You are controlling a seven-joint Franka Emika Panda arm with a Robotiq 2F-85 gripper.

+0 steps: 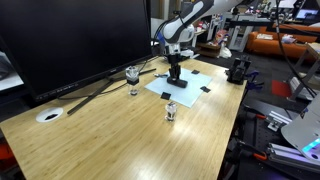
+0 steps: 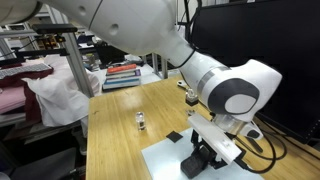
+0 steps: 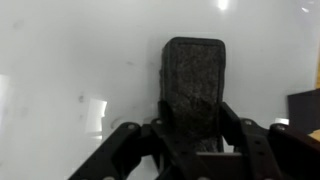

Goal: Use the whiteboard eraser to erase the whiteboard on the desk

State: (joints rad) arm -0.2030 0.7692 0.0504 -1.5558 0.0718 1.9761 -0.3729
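The dark oblong whiteboard eraser (image 3: 193, 85) sits between my gripper's (image 3: 195, 118) fingers, which are shut on it; it lies against the pale whiteboard (image 3: 70, 70). In both exterior views my gripper (image 1: 175, 72) (image 2: 200, 160) is low over the whiteboard (image 1: 190, 88) (image 2: 165, 160), which lies flat on the wooden desk (image 1: 120, 140) (image 2: 115, 120) with black patches at its corners. The eraser itself can be seen under the fingers in the exterior views.
A big black monitor (image 1: 70, 40) stands at the back of the desk. A small glass item (image 1: 171, 111) (image 2: 140, 122) and a stemmed glass (image 1: 132, 75) stand near the sheet. A white disc (image 1: 48, 115) sits in the desk. Books (image 2: 122, 75) lie at the far end.
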